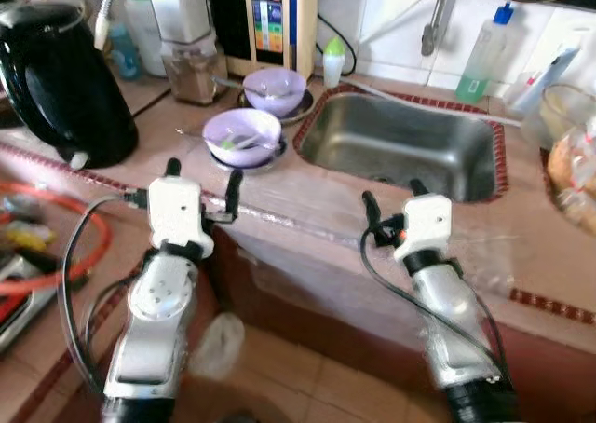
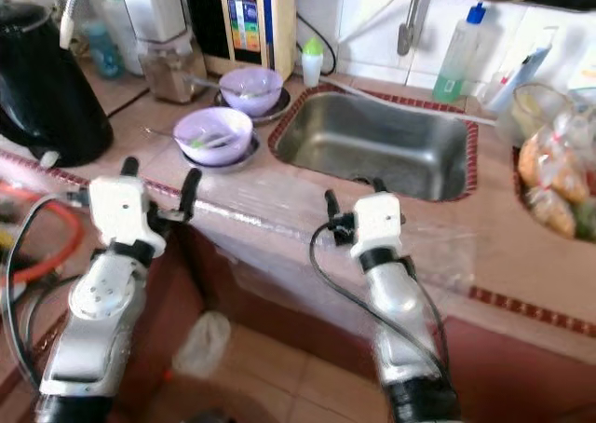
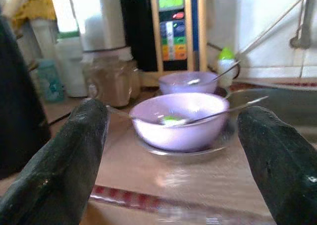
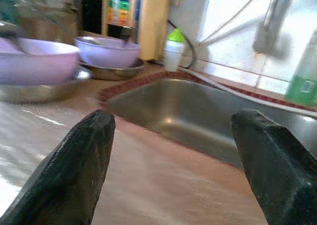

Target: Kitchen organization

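Pinkish-tan counter [image 1: 521, 246] w/ a red patterned tile border along its front edge [image 1: 551, 305]; a steel sink [image 1: 400, 142] is set into it, same red trim round the rim. Behind: white tiled wall [image 1: 391, 13], tap [image 1: 436, 18] coming down over the basin. Below the counter, a dark red-brown front panel [image 1: 307, 302], then a tan tiled floor [image 1: 298, 376] (grout lines visible). Light is bright, daylight-ish, glare along the counter edge
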{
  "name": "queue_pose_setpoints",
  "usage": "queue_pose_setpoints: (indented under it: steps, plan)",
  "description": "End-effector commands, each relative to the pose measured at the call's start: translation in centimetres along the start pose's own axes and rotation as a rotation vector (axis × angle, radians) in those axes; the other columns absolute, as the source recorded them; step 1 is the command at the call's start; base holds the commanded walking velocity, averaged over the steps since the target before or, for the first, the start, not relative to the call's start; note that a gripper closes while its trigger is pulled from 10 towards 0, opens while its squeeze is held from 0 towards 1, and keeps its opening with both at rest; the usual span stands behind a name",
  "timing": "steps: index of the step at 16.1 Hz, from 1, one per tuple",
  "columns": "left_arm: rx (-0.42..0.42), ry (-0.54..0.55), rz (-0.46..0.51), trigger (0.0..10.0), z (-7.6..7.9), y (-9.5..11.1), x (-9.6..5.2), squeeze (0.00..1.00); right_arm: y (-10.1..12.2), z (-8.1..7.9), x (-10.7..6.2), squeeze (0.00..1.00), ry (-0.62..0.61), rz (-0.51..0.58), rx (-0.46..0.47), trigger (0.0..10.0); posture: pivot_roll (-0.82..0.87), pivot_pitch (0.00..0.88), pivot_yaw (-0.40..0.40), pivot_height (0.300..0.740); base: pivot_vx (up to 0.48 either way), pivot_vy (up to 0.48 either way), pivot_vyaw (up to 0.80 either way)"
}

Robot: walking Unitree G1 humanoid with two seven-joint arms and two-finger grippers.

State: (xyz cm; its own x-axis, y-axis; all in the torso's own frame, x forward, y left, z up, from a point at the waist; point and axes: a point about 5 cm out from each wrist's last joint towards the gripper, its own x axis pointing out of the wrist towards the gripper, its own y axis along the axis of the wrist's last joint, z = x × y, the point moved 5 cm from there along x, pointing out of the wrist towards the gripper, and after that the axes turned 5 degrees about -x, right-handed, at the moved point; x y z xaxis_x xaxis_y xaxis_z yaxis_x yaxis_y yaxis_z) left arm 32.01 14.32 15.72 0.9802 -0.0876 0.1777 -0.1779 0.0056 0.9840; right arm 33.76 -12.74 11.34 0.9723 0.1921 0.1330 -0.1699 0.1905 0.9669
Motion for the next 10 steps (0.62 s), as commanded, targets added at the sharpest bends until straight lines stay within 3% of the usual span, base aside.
queue_pose_setpoints:
  steps: [1,7,10]
  plan:
    - [0.011,-0.014,0.018,10.0,0.4,0.5,0.1,0.0,0.2,0.4,0.1,0.0,-0.01,0.002,-0.005,10.0,0.03,0.0,0.01,0.74,0.0,0.0,0.0]
    - [0.004,-0.079,0.013,10.0,1.4,0.4,-0.1,0.0,0.1,0.2,0.2,0.0,-0.008,-0.002,0.002,10.0,0.03,0.0,0.007,0.74,0.0,0.0,0.0]
    - [-0.004,-0.104,0.027,10.0,1.7,0.7,-0.1,0.0,0.2,0.2,0.3,0.0,-0.012,0.004,0.004,10.0,0.04,0.0,0.005,0.74,0.092,0.0,-0.34]
